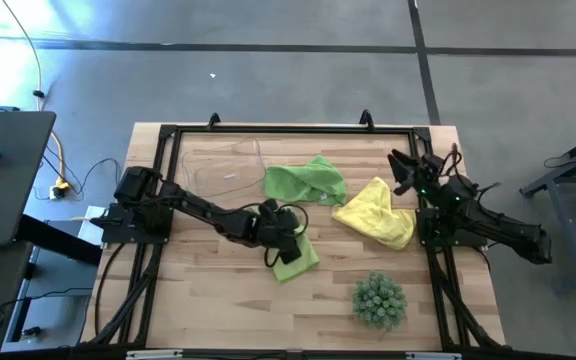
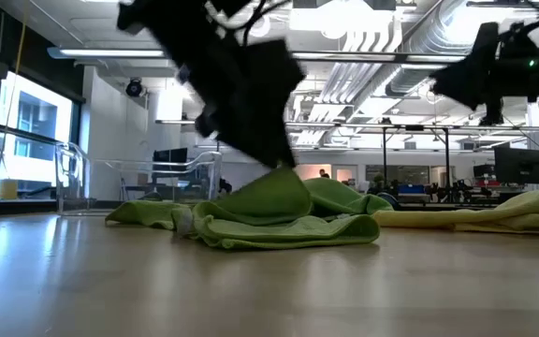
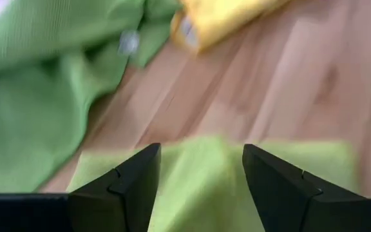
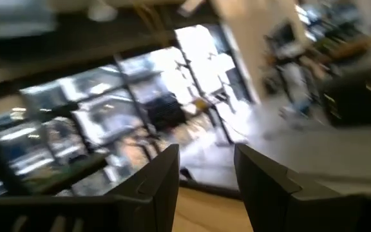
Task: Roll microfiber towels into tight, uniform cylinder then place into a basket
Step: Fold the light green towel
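Note:
Three towels lie on the wooden table. One lime green towel lies flat near the middle, a second lime towel lies crumpled farther back, and a yellow towel lies to the right. My left gripper hangs open, slanting down over the near lime towel. My right gripper moves, part open, at the right edge, pointing out into the room with nothing between its fingers. The clear basket stands at the far left of the table. My left gripper's fingers stand apart over the near lime towel's far edge, slanting down from the table's left. In the low view the fingertips end right at the green cloth. Whether they touch it, I cannot tell.
A spiky green ball plant sits near the front right. Black frame rails run along the table's left, far and right sides. Bare wood shows at the front left.

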You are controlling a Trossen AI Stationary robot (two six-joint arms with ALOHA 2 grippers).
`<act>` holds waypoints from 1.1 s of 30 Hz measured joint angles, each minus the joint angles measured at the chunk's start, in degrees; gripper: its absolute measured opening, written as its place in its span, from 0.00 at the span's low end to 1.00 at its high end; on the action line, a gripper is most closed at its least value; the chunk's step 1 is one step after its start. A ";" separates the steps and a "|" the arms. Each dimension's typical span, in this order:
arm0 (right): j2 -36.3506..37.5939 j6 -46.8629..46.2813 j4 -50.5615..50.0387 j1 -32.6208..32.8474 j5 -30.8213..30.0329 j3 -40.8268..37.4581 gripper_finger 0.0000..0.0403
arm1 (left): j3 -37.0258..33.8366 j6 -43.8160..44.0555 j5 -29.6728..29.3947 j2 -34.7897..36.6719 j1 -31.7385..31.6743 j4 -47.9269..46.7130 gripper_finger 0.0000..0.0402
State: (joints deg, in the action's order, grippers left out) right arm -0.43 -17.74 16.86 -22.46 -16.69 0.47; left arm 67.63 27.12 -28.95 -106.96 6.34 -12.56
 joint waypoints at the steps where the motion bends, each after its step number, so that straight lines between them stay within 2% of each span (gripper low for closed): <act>1: 0.00 0.66 2.06 0.00 1.33 0.02 0.35 | 1.35 -1.11 0.25 0.00 0.17 -0.39 0.53; 4: 0.02 1.33 4.74 0.00 2.17 0.02 0.35 | 5.00 -3.31 1.97 0.02 0.45 -1.77 0.53; 9: -2.83 4.09 2.64 -0.01 3.04 0.02 0.35 | 9.77 -3.32 4.31 0.05 1.52 -5.78 0.53; 13: -8.97 3.86 3.47 -0.02 4.93 1.40 0.35 | 12.45 -3.14 4.33 0.07 2.52 -10.42 0.53; 20: -22.97 8.36 4.65 -0.02 6.87 8.65 0.35 | 13.51 2.28 4.37 0.13 4.24 -14.45 0.53; 23: -28.78 7.73 4.80 0.00 11.33 11.59 0.35 | 13.52 6.94 5.65 0.14 4.75 -17.87 0.53; 28: -37.78 7.72 4.79 0.50 23.85 15.97 0.35 | 13.52 14.59 9.63 0.15 5.08 -25.88 0.53; 33: -45.96 9.34 4.83 4.39 26.72 18.75 0.35 | 13.52 14.62 12.69 0.15 5.08 -33.26 0.53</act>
State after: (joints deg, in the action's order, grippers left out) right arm -46.39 -8.40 21.69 -18.07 10.03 19.23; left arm 81.15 41.73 -16.26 -106.80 11.42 -45.82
